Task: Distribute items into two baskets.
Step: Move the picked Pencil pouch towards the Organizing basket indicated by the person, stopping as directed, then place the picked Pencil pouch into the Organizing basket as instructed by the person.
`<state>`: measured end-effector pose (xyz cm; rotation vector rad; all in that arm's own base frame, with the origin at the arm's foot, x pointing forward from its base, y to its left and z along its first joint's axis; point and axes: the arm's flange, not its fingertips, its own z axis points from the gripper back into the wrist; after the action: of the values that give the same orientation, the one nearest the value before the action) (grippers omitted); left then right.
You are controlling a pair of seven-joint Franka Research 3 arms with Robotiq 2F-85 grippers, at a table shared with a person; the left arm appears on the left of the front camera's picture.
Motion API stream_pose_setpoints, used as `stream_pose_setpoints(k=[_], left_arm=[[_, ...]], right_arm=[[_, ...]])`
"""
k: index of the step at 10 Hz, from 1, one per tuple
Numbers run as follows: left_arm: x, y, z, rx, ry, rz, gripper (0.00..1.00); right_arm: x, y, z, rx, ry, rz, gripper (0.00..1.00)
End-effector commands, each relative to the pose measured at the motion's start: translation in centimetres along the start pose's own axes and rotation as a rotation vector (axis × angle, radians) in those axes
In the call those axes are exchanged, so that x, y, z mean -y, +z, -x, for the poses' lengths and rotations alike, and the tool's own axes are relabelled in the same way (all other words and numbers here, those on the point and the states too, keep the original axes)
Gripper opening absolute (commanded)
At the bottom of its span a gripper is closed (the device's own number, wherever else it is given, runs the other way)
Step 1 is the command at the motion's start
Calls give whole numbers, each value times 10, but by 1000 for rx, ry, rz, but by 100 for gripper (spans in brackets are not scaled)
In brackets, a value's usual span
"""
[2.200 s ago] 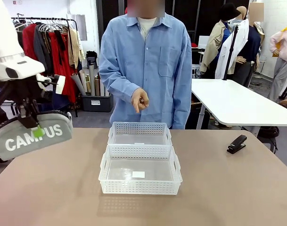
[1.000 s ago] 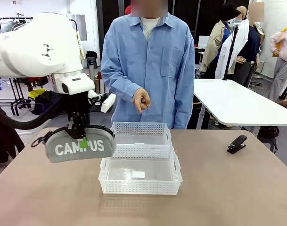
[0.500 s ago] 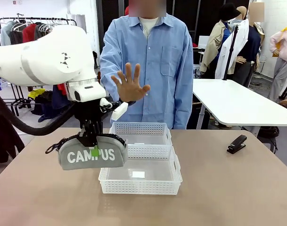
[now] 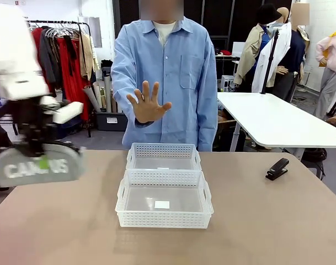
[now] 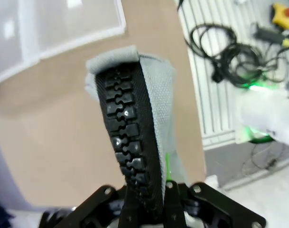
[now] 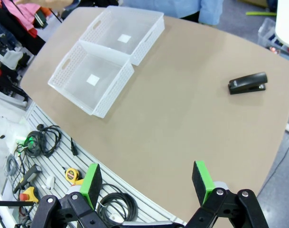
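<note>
- My left fingers (image 4: 43, 163) are closed on the zipper edge of the grey pouch (image 4: 38, 168), which hangs below them.
- The pouch is well to the left of the near basket (image 4: 164, 220), about over the bench (image 4: 267, 221) edge. Its long axis runs along that basket's long side.
- So I judge the way is sideways to the right, with no wrist turn needed.
- The far basket (image 4: 163, 149) touches the near basket from behind; both look empty.
- A person's hand (image 4: 148, 105) is raised beyond the near basket, palm open toward me; I read it as "stop".
- My right fingers (image 6: 201, 176) are wide open and hold nothing. The stapler (image 4: 277, 168) lies well right of the near basket, on their side.
</note>
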<state>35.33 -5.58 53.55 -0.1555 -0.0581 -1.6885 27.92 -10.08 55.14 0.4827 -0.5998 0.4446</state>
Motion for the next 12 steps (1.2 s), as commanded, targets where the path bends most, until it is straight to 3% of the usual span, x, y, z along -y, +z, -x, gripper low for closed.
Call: stream_pose_setpoints(k=[1,3,4,12], left_arm=[[-11,-6,5,-1,9,21,0],[-23,-6,-5,19,-7,40,0],[-1,-2,21,6,21,16,0],[-1,-2,21,6,21,16,0]], right_arm=[[-1,0,0,8,4,-11,100],[-1,0,0,8,4,-11,100],[-1,0,0,8,4,-11,100],[-1,0,0,8,4,-11,100]])
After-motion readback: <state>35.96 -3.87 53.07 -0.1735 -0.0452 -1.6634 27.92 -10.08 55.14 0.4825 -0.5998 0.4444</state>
